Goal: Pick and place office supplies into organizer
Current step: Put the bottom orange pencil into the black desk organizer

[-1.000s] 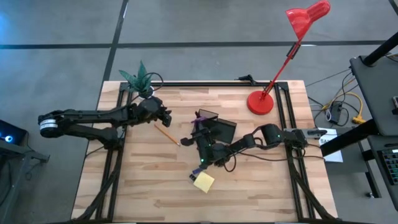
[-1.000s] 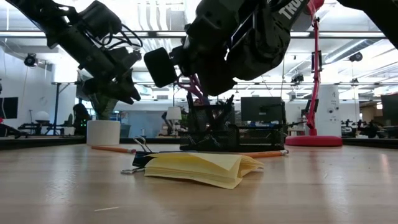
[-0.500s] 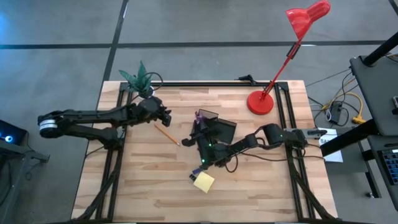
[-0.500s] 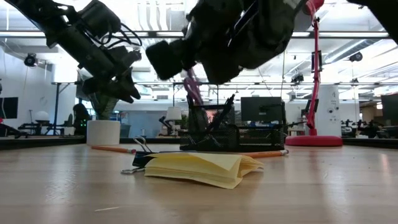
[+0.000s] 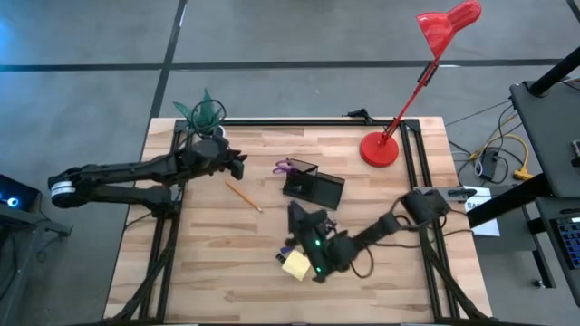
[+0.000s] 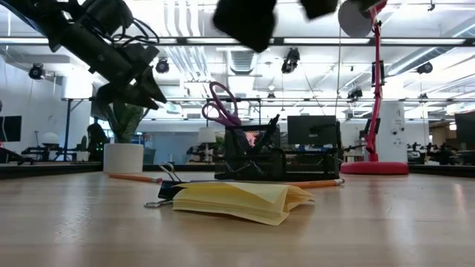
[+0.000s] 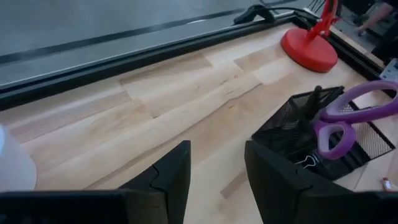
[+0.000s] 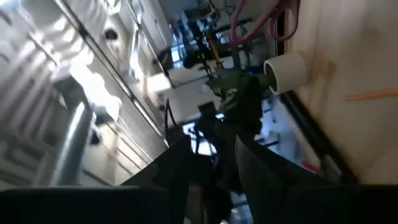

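Right gripper [image 5: 294, 214] withdrawn, jaws spread; scissors [image 6: 220, 105] upright in organizer [image 5: 313, 186], handles up.

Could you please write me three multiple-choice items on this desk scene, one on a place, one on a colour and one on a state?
1. Where are the scissors?
A. Flat beside the lamp base
B. Standing in the organizer
C. On the sticky-note pad

2. What colour is the desk lamp?
A. Red
B. Blue
C. White

3. How is the left hand?
A. Shut on a pencil
B. Open and empty
C. Shut on the scissors

Answers: 1 B, the purple handles stick up out of the black mesh tray. 2 A, base, stem and shade are all red. 3 B, its wrist view shows a bare gap between the fingers.
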`<state>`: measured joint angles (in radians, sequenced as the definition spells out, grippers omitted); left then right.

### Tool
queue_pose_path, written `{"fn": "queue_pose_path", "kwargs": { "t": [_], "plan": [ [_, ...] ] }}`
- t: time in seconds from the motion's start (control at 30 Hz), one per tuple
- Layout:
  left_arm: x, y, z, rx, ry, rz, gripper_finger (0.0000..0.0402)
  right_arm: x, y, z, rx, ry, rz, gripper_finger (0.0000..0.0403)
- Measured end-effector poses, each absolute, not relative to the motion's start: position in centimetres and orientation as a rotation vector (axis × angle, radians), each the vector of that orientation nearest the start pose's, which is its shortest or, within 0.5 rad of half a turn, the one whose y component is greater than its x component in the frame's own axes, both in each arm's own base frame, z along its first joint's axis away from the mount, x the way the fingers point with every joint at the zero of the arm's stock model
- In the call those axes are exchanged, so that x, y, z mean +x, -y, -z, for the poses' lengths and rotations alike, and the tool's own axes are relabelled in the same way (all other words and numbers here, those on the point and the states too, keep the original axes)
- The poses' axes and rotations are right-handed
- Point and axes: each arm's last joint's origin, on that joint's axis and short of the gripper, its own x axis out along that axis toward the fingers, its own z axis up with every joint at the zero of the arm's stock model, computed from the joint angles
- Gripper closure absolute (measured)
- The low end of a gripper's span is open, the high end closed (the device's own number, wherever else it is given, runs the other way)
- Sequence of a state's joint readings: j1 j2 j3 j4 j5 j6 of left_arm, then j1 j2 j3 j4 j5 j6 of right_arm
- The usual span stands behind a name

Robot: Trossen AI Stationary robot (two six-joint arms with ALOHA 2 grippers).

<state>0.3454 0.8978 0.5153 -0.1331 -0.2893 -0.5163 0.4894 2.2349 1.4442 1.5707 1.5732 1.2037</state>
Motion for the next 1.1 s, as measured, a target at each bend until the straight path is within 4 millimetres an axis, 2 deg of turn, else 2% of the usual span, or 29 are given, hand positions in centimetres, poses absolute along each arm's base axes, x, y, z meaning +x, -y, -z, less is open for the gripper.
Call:
{"fn": "queue_pose_path", "kwargs": {
  "t": [0.13,0.2,0.37,0.47,0.53,0.6,0.73,0.83,0.9,1.03,1.1],
  "plan": [
    [17.3,-7.1,-22.7,-0.502,-0.349,-0.74,0.0265,38.9,-21.0,-23.8,1.74,0.962,0.67,0.0289],
    [17.3,-7.1,-22.6,-0.502,-0.351,-0.741,0.0265,38.3,-21.9,-24.2,1.67,0.898,0.686,0.0288],
    [17.6,-7.2,-21.9,-0.504,-0.388,-0.749,0.0265,38.1,-22.3,-24.3,1.307,0.694,0.799,0.0287],
    [18.1,-7.4,-22.2,-0.56,-0.341,-0.738,0.0265,37.7,-23.0,-24.3,1.101,0.572,0.835,0.0291],
    [18.2,-7.2,-23.4,-0.585,-0.306,-0.653,0.0265,37.2,-23.6,-24.3,1.002,0.51,0.838,0.0295],
    [18.0,-6.8,-25.4,-0.578,-0.226,-0.592,0.0265,36.7,-24.4,-24.3,0.927,0.46,0.833,0.0299],
    [16.8,-4.8,-28.6,-0.367,-0.112,-0.383,0.0265,35.9,-25.5,-24.6,0.799,0.381,0.827,0.03],
    [15.0,-3.3,-30.9,-0.231,0.014,-0.159,0.0265,35.7,-25.1,-25.8,0.686,0.329,0.849,0.0297],
    [13.8,-2.6,-32.0,-0.221,0.108,-0.074,0.0265,36.0,-24.0,-26.9,0.556,0.274,0.886,0.0295],
    [12.2,-2.1,-33.4,-0.379,0.262,-0.025,0.0265,36.1,-22.0,-29.2,0.277,0.144,0.948,0.029],
    [11.9,-2.1,-33.8,-0.469,0.296,-0.004,0.0265,36.1,-21.2,-30.1,0.191,0.101,0.966,0.0287]
  ]
}}
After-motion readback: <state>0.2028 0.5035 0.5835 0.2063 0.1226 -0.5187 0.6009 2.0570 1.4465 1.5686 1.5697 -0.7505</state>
